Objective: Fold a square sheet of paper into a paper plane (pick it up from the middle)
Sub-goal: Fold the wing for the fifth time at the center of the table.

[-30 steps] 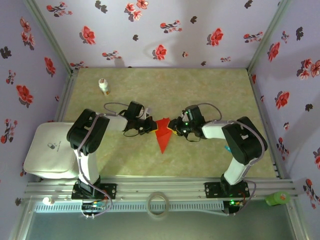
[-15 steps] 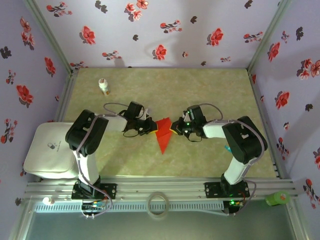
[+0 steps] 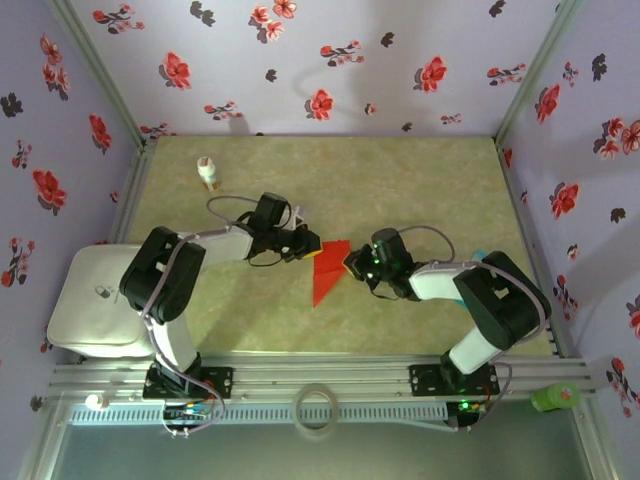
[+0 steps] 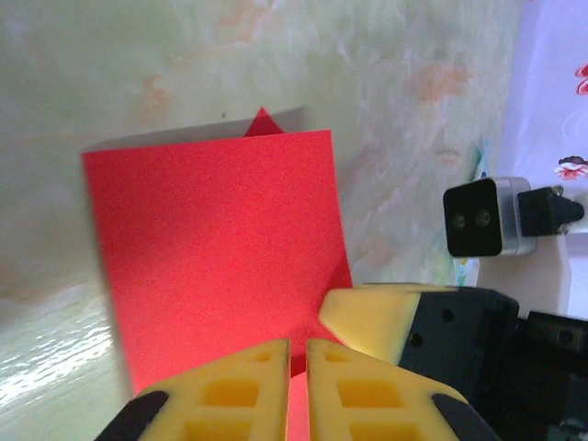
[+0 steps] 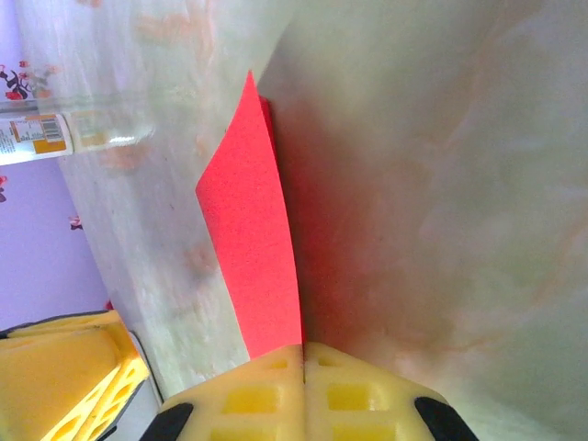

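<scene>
Holding the paper from the right side at mid-table: left gripper over the far-left corner of the broad end, right gripper on the right edge. Only the right is clamped on it. The left wrist view has its pads nearly together with red in the thin gap. The right wrist view has its pads pressed flat together on the sheet's edge.

The long axis runs far to near, tip aimed at the arm bases and tilted slightly left. Both grippers sit at the broad end and the tip hangs free. The right arm is nearer, since only it touches the paper, the two facing each other across its centre line. Likely the next crease hinges on that line, so the pull has to be symmetric or the paper skews.

View differences:
- The top view reads it as a flat dart and can't tell lift.
- The right wrist view shows a panel standing on edge off the table, with its shadow beside it.
- The left wrist view shows a broad panel face-on, a second layer's point peeking past the far edge, and the right gripper's finger just beside its own.

The bottle is far-left, well apart — no conflict.
</scene>
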`<state>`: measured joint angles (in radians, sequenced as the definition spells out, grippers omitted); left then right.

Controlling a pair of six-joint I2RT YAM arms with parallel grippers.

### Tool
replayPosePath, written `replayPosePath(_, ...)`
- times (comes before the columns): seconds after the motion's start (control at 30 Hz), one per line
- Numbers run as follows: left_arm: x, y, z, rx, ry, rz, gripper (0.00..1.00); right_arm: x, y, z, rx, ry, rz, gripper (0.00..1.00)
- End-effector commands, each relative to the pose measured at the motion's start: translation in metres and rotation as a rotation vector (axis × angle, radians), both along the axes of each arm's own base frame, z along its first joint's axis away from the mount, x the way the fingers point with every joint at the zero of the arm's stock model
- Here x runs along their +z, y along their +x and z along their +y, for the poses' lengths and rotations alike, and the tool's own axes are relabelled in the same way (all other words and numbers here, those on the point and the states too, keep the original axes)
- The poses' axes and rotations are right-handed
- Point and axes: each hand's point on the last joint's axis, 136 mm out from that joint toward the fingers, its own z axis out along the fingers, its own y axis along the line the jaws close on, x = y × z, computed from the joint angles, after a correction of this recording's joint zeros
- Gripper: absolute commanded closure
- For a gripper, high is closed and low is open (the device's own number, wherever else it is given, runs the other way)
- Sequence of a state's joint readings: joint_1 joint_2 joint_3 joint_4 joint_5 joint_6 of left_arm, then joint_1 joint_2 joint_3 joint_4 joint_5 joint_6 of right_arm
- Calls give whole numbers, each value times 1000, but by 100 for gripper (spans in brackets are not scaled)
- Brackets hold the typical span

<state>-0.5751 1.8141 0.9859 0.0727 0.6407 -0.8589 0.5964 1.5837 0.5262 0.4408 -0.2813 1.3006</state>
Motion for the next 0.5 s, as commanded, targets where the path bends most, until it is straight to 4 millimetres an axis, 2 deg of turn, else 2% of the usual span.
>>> replayPosePath(0.0,-8,-5,-6,-16,11,53,90,4,7,-5,-90,-15,-18,94)
replayPosePath(0.17,-31,-8,-1,-19,82,97,95,3,4,-3,-65,-11,-17,93)
replayPosePath(0.47,-58,-12,-2,-29,119,139,99,2,-2,2,-16,0,-14,86)
